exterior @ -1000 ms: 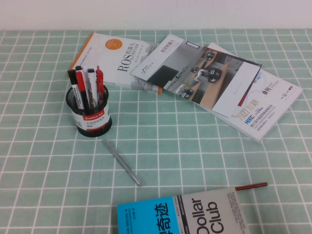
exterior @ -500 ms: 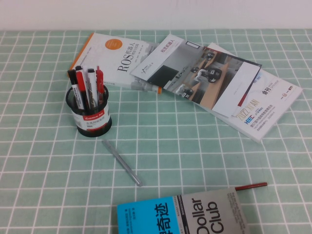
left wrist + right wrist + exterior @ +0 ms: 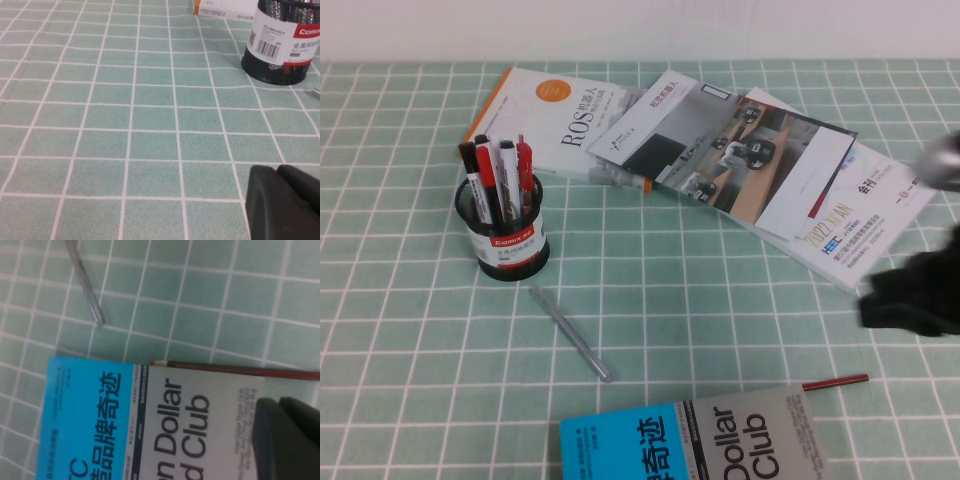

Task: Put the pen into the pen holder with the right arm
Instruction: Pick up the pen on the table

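The slim silver-grey pen (image 3: 570,333) lies flat on the green checked cloth, just in front and to the right of the pen holder (image 3: 505,235). The holder is a black mesh cup with a white band, and several red-and-black markers stand in it. The pen also shows in the right wrist view (image 3: 85,282). My right arm (image 3: 912,298) comes in blurred at the right edge, well to the right of the pen. My right gripper (image 3: 277,402) is shut and empty over the Dollar Club book. My left gripper (image 3: 277,170) is shut and empty, low over the cloth well in front of the holder (image 3: 282,45).
The Dollar Club book (image 3: 695,445) lies at the front edge, with a dark red thin pen (image 3: 835,382) by its far right corner. A ROS book (image 3: 555,120) and closed magazines (image 3: 760,170) lie at the back.
My right arm has come into the high view from the right edge; it was out of view before. The pen, the holder and the books have not moved.
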Available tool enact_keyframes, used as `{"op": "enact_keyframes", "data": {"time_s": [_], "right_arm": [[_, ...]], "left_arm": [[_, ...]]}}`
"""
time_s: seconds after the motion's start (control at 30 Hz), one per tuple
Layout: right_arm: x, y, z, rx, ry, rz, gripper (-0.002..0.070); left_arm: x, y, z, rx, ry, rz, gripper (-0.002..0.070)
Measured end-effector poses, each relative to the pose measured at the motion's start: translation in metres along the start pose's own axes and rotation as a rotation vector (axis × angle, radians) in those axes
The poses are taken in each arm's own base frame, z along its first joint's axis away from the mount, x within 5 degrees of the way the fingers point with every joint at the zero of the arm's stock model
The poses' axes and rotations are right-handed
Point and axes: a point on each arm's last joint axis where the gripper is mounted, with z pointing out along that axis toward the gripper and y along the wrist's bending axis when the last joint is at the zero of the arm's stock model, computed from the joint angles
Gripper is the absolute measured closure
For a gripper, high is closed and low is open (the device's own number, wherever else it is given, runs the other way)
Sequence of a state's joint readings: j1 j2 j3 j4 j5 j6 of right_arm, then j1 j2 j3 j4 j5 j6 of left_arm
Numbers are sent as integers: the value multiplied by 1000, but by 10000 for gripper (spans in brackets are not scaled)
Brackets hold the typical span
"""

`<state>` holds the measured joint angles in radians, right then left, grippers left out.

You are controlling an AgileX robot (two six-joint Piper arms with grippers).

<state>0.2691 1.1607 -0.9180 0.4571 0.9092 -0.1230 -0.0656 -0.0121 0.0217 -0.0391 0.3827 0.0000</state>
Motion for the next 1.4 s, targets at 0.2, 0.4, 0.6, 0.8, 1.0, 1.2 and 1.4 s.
{"op": "enact_keyframes", "data": {"time_s": [0.2, 0.4, 0.6, 0.8, 1.0, 1.2, 1.4], "right_arm": [[-32, 55, 66, 55, 159, -171, 696], [-55, 116, 127, 47, 271, -332, 696], [-69, 152, 180, 75, 355, -438, 696], [-87, 166, 212, 78, 356, -462, 666], [-97, 172, 237, 70, 334, -466, 470], [-97, 169, 268, 96, 366, -475, 400], [-100, 167, 287, 118, 362, -490, 393]], "left_arm": [[0, 0, 0, 0, 0, 0, 681], [0, 0, 0, 0, 0, 0, 681], [0, 0, 0, 0, 0, 0, 681], [0, 0, 0, 0, 0, 0, 681], [0, 0, 0, 0, 0, 0, 681], [0, 0, 0, 0, 0, 0, 681], [0, 0, 0, 0, 0, 0, 681]]}}
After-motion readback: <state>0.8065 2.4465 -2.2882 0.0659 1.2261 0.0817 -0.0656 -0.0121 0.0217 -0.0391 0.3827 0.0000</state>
